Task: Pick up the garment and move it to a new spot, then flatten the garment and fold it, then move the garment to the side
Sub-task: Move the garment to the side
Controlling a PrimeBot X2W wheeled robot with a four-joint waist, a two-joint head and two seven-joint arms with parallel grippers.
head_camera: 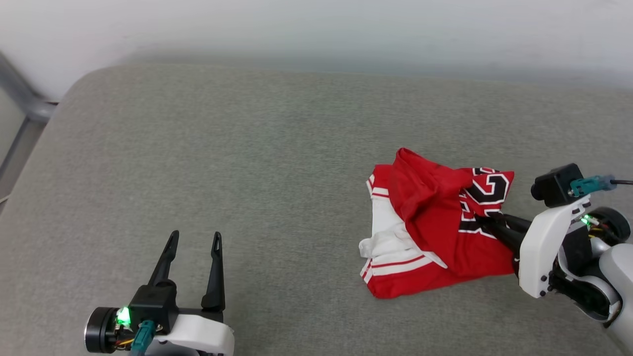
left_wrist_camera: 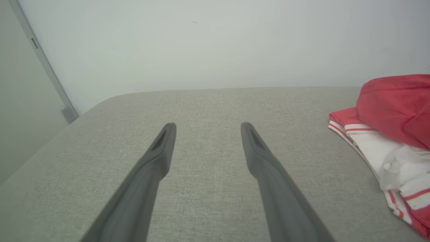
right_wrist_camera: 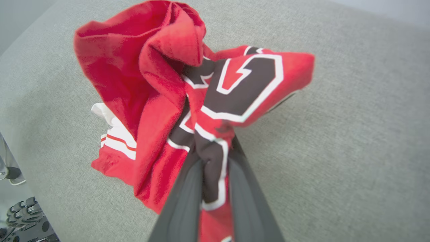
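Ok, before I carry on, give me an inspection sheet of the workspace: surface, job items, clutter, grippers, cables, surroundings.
Surface: grey fabric cushion, flat, no stains seen.
Job's things: garment crumpled in a heap on the cushion's right part, with a white sleeve and striped trim at its left edge and black print on top.
Clutter: nothing seen.
Grippers: left gripper open over bare cushion, apart from the garment; right gripper shut on the garment at the black print.
Cables: left wrist plug and right wrist plug, both teal, apart from the garment.
Surroundings: pale wall behind; grey metal bar at the far left.
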